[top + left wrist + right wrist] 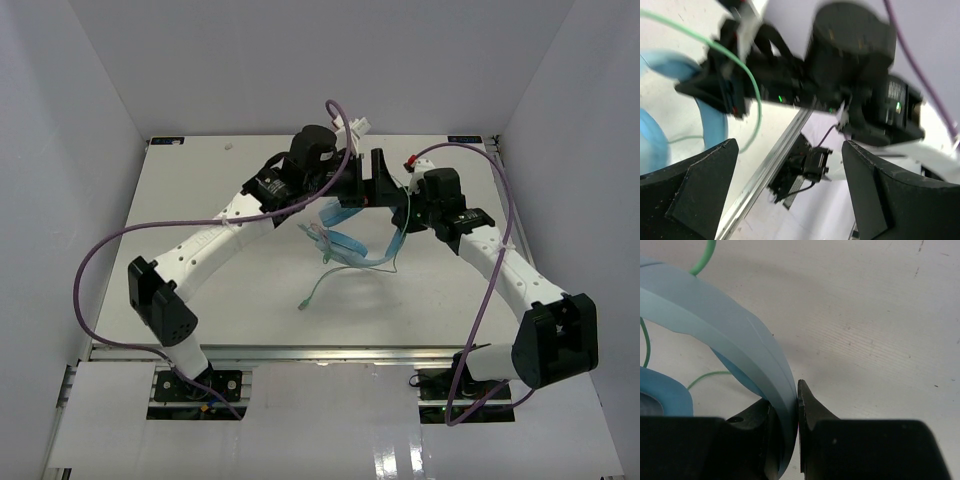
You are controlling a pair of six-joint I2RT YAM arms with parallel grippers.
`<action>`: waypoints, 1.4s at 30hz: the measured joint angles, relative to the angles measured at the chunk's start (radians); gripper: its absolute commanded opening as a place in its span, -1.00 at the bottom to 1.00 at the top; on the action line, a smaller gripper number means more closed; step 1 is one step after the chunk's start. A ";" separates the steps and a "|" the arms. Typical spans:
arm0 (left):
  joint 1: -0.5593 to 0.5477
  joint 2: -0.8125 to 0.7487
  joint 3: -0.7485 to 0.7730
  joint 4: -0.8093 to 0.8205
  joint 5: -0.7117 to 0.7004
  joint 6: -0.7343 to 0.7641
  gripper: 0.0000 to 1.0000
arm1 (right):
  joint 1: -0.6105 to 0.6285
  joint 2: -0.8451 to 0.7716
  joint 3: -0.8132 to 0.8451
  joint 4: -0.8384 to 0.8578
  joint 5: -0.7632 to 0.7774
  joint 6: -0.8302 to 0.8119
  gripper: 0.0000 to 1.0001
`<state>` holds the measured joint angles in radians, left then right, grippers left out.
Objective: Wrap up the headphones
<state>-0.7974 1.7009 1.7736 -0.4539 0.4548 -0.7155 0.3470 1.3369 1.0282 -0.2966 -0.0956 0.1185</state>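
Mid-frame in the top view, the right end effector [785, 407] clenches the curved headband [735, 335] of the light blue over-ear headphones [350, 243], seemingly anchoring them, while the released left end effector [790, 155] looks free for the thin green cable [704, 259].
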 measured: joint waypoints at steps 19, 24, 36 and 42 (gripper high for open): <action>-0.486 -0.346 -0.879 0.432 -0.637 0.278 0.84 | -0.001 0.020 0.122 -0.099 0.010 -0.005 -0.85; -0.504 -0.319 -1.012 0.670 -0.799 0.328 0.90 | -0.001 0.026 0.144 -0.120 -0.005 0.009 -0.85; -0.502 0.032 -0.923 1.086 -1.081 0.445 0.93 | -0.001 0.026 0.145 -0.128 -0.035 0.031 -0.85; -0.502 0.109 -0.852 1.169 -1.152 0.446 0.84 | -0.001 0.026 0.145 -0.128 -0.039 0.034 -0.85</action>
<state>-1.2999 1.8100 0.9214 0.7150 -0.6968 -0.2693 0.3460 1.3632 1.1728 -0.4246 -0.1343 0.1521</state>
